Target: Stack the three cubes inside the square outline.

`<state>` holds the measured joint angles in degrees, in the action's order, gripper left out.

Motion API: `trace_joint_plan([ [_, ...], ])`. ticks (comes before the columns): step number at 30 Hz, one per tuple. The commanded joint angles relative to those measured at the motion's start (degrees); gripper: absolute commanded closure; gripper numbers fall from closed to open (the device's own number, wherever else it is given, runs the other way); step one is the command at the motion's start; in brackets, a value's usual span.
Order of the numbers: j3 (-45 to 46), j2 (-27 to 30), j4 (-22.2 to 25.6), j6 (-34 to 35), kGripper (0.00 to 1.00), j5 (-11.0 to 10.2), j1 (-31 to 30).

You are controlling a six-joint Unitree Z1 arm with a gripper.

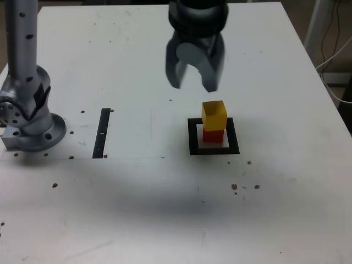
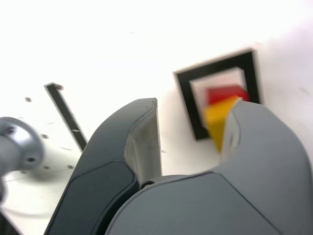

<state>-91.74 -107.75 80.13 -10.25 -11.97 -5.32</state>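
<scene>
Above one yellow cube (image 1: 214, 115) on one red cube (image 1: 213, 135), inside one black square outline (image 1: 233, 136), the empty gripper (image 1: 193, 80) gapes over a white table (image 1: 126, 209).

Smooth grey pincer (image 2: 190, 127), dark seams

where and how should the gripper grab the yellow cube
Best, I think, from straight above, jaws on two opposite upright sides of the yellow cube. It sits on the red cube with its flat sides exposed, so a level grip there should avoid disturbing the one beneath.
</scene>
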Motion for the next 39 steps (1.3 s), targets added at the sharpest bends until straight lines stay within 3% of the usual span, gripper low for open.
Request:
trace_joint_plan([
  [1, 0.05, 1.24, -0.76, -1.88, 0.01, -0.46, 1.11],
  [6, -0.18, 2.93, -2.56, -7.06, 0.01, -1.35, 5.34],
  [12, -0.61, 4.54, -5.47, -14.18, 0.00, -1.70, 14.78],
  [18, -4.50, 3.61, -7.00, -22.41, 0.01, -3.80, 23.12],
  [27, -13.35, -2.03, -5.45, -30.32, 0.02, -3.39, 32.59],
  [39, -23.36, -13.76, -5.35, -36.86, 0.05, -5.16, 44.71],
])
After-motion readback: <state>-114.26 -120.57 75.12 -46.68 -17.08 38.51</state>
